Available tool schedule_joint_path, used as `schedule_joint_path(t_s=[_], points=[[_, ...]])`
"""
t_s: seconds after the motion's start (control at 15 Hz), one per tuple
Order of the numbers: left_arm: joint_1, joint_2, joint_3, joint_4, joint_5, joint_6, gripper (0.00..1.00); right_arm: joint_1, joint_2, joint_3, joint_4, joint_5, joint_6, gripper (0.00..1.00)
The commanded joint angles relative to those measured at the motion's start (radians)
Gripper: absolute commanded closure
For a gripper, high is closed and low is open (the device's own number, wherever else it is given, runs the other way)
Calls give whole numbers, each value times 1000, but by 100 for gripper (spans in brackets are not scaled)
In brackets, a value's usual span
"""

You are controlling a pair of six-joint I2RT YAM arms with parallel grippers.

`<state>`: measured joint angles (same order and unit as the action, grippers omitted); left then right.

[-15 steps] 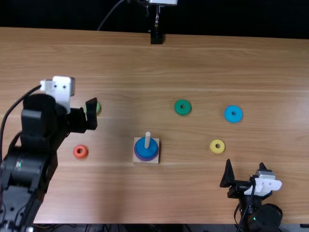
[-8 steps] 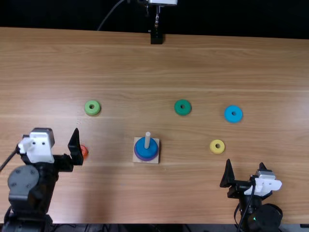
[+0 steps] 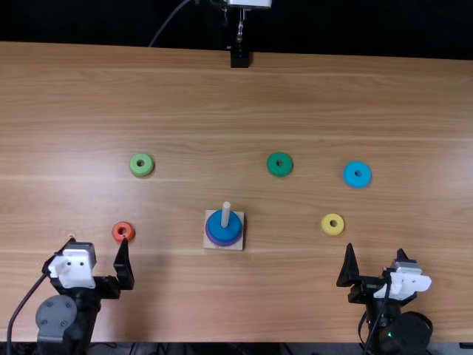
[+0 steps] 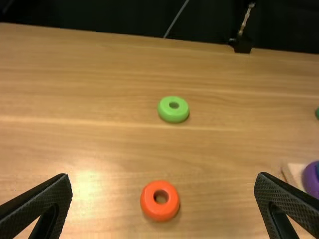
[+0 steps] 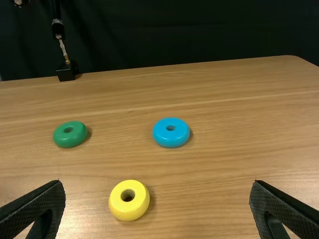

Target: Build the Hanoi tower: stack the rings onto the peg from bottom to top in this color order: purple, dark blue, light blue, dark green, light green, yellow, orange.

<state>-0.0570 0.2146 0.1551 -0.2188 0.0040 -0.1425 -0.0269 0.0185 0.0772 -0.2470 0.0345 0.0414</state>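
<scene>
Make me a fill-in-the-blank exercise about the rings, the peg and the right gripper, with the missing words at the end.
The dark blue ring rests on the ____ ring. Of the loose rings, the ____ one lies nearest the right gripper. By the task's order, the peg should get the ____ ring next.

Missing words: purple; yellow; light blue.

Bright light across the light brown wooden table (image 3: 295, 96), and there's a white-hot patch of glare on it in the left wrist view! A soft shadow hugs the round yellow ring (image 5: 115, 201); light perhaps from overhead, black backdrop (image 5: 174, 35) deep and dim.
</scene>
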Motion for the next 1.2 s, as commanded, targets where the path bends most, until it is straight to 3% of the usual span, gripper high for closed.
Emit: schedule_joint_path(t_s=[0.0,0.53,0.6,0.73,0.8,1.0,1.13], points=[[13,-44,-49,3,3,6,0,-10,-19,-63,-69,13,-1,0],[13,-153,-155,-68,5,15,0,-10,-19,-63,-69,13,-1,0],[14,-161,-155,-70,5,49,0,-10,-19,-63,-69,13,-1,0],[14,-172,-155,-72,7,166,0,-10,-19,-63,-69,13,-1,0],[14,-172,-155,-74,7,196,0,-10,-19,-63,-69,13,-1,0],[16,-189,-155,-118,3,189,0,-10,-19,-63,-69,13,-1,0],[9,-215,-155,-234,5,189,0,-10,-19,-63,-69,13,-1,0]])
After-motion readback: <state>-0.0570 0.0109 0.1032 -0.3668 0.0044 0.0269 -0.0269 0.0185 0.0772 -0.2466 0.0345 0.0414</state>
